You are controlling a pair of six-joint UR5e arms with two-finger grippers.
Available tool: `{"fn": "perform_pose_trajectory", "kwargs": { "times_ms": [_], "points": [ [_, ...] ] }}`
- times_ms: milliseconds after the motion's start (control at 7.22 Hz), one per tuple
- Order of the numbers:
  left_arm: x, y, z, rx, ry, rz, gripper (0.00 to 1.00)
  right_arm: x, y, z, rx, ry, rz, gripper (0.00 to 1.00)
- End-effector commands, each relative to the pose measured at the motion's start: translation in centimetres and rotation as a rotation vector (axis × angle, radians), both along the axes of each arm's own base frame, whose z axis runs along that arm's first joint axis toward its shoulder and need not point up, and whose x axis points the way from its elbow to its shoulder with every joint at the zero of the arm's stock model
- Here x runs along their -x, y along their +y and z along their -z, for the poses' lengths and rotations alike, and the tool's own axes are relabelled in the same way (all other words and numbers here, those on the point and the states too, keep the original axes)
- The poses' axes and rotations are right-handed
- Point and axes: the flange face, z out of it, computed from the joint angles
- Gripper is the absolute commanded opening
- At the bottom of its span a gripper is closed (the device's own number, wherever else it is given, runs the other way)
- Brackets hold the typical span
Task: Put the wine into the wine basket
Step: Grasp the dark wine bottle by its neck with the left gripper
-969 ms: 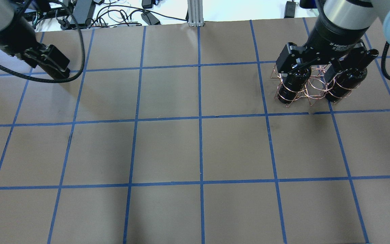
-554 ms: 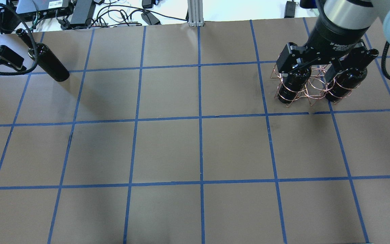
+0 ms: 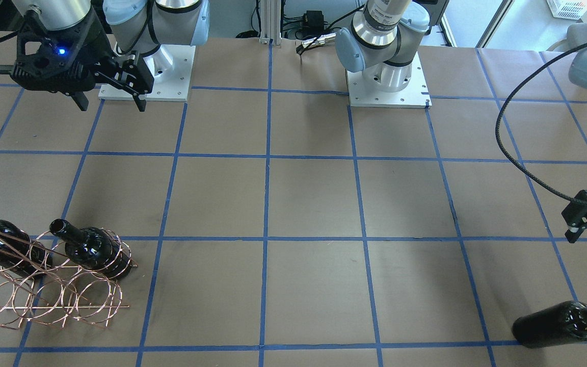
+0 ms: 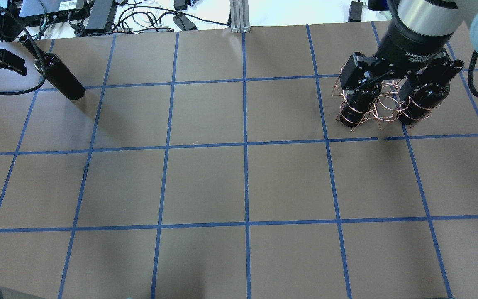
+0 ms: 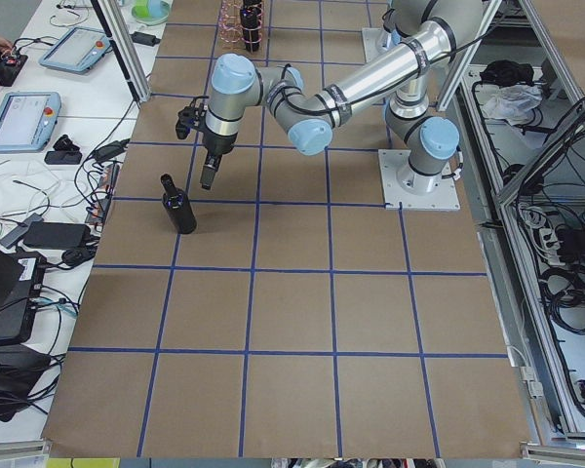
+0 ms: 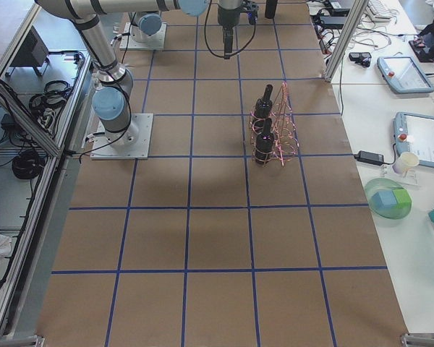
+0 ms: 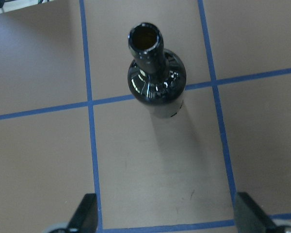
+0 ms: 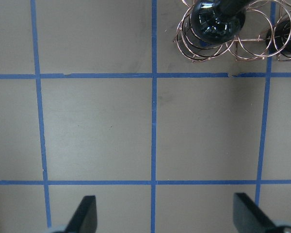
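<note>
A glossy black wine bottle (image 4: 59, 76) stands upright and alone at the table's far left; it also shows in the front view (image 3: 558, 324), the left side view (image 5: 178, 203) and the left wrist view (image 7: 155, 73). My left gripper (image 4: 4, 63) (image 7: 165, 218) is open and empty, a little to the left of the bottle and apart from it. The copper wire wine basket (image 4: 372, 111) (image 3: 44, 298) at the far right holds two black bottles (image 3: 92, 250) (image 3: 3, 251). My right gripper (image 4: 382, 83) (image 3: 111, 102) (image 8: 162, 218) hangs open and empty high above the bare table, beside the basket.
Brown paper with a blue tape grid (image 4: 245, 145) covers the table. Cables and power bricks (image 4: 110, 16) lie beyond the far edge. The arm bases (image 3: 385, 76) stand on the robot's side. Tablets and a bowl (image 6: 390, 202) lie on a side bench.
My left gripper has drawn back to the left from the standing bottle, which it covered one second ago. The bottle stays upright. The right arm and the basket have not moved.
</note>
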Motion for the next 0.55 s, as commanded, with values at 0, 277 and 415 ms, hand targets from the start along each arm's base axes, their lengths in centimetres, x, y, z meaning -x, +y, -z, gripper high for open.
{"fn": "perform_pose_trajectory", "kwargs": {
  "times_ms": [0,277,415],
  "points": [
    [-0.1,-2.0,1.2,0.086,0.046,0.035,1.00,0.0,0.0,0.0,-0.002,0.001,-0.001,1.00],
    [-0.5,-2.6,2.8,0.075,0.055,0.039,1.00,0.0,0.0,0.0,-0.002,0.001,-0.003,1.00],
    [-0.9,-3.2,2.8,0.125,0.024,0.041,1.00,0.0,0.0,0.1,-0.004,0.001,-0.001,1.00]
  ]
}}
